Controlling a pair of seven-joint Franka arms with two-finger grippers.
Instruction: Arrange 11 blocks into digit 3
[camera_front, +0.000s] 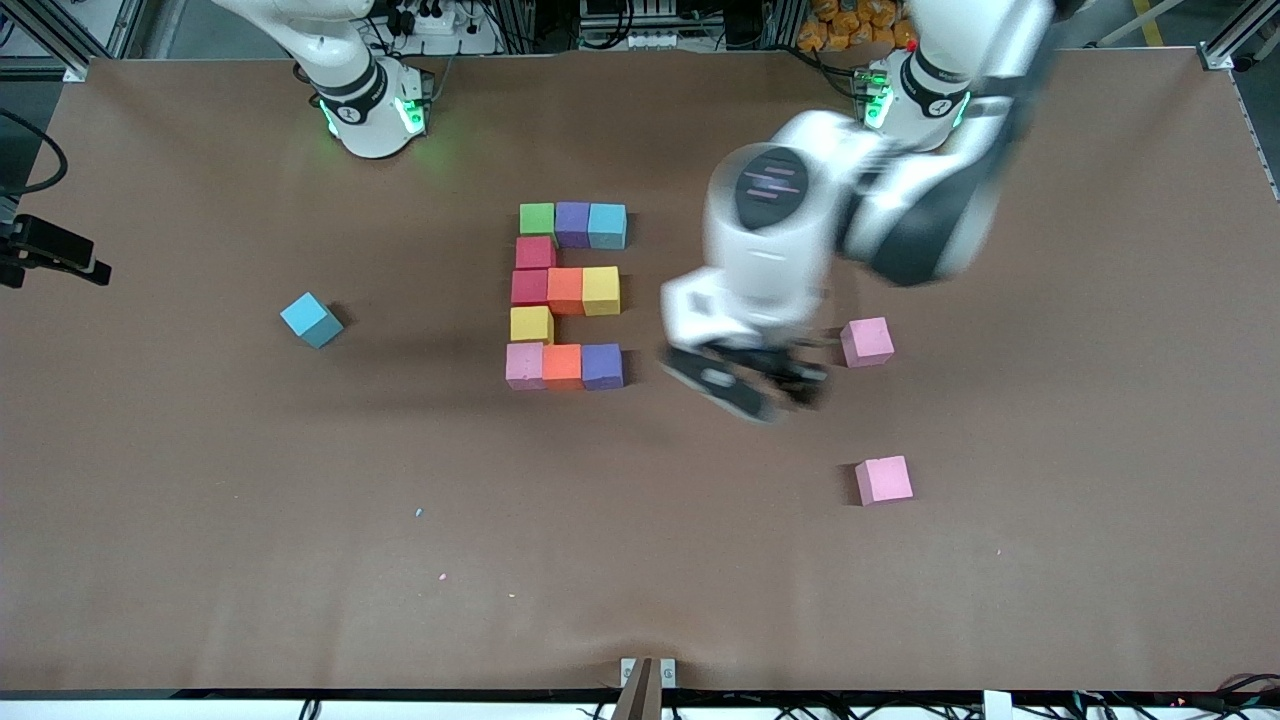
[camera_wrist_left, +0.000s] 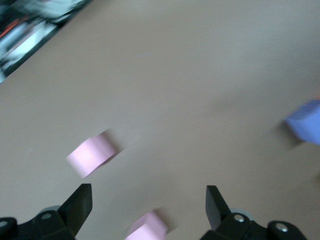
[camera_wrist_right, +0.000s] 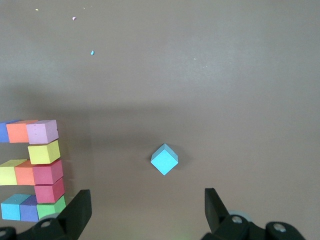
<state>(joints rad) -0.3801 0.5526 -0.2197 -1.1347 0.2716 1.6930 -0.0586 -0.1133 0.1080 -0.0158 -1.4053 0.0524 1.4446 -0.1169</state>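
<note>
The digit 3 (camera_front: 565, 290) lies mid-table as a multicoloured figure: three three-cube rows joined by a red block (camera_front: 535, 252) and a yellow block (camera_front: 531, 324). Its corner shows in the left wrist view. My left gripper (camera_front: 760, 385) hangs open and empty over the table between the figure and a loose pink block (camera_front: 866, 342). In the left wrist view, my left gripper (camera_wrist_left: 149, 205) frames a pink block (camera_wrist_left: 147, 227) on the table below. My right gripper (camera_wrist_right: 147, 207) is open, empty and high up, with a loose light blue block (camera_wrist_right: 164, 159) below it.
A second pink block (camera_front: 884, 480) lies nearer the front camera than the first. The loose light blue block (camera_front: 311, 320) sits toward the right arm's end. Small foam crumbs (camera_front: 419, 512) dot the brown table (camera_front: 640, 560). The right arm waits by its base (camera_front: 370, 105).
</note>
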